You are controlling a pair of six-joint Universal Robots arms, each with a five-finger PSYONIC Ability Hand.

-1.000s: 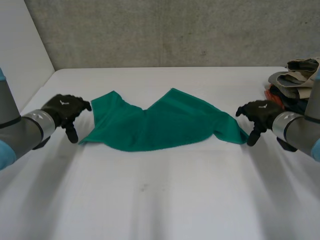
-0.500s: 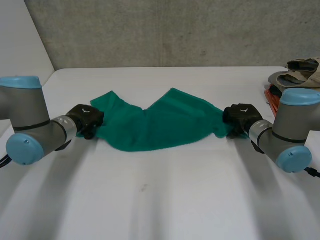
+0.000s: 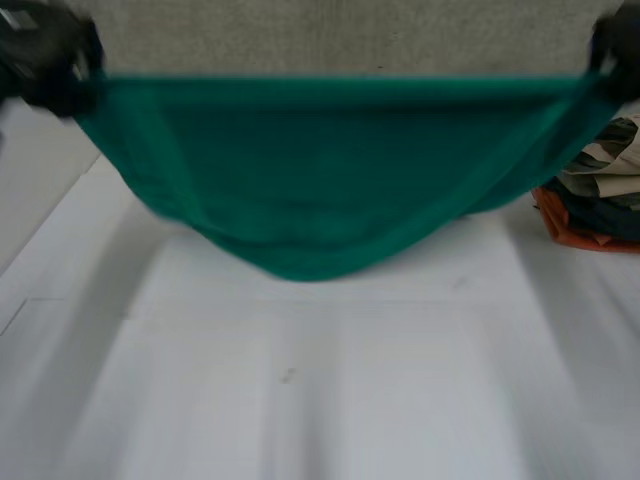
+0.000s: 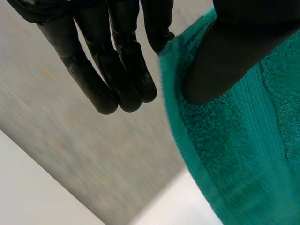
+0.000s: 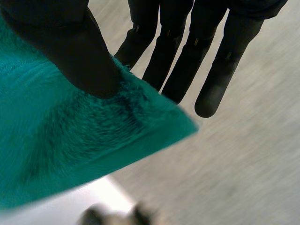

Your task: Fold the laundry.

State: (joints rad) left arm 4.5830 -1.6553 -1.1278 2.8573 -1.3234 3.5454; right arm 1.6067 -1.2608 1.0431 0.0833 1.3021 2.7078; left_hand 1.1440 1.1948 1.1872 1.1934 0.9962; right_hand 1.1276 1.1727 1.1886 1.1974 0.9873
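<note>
The left hand (image 3: 45,60) at ten o'clock and right hand (image 3: 612,45) at two pinch the towel (image 3: 320,180) by its top corners, thumb against fingers (image 4: 122,65); level, even lowering should avoid wrinkles.

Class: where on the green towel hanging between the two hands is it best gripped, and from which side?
Grip the green terry-cloth towel at its top corners, from the outer sides, as the left hand and right hand do: the top edge runs taut and the middle sags.

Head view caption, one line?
Green towel held spread above the table between left robot hand and right robot hand.
</note>
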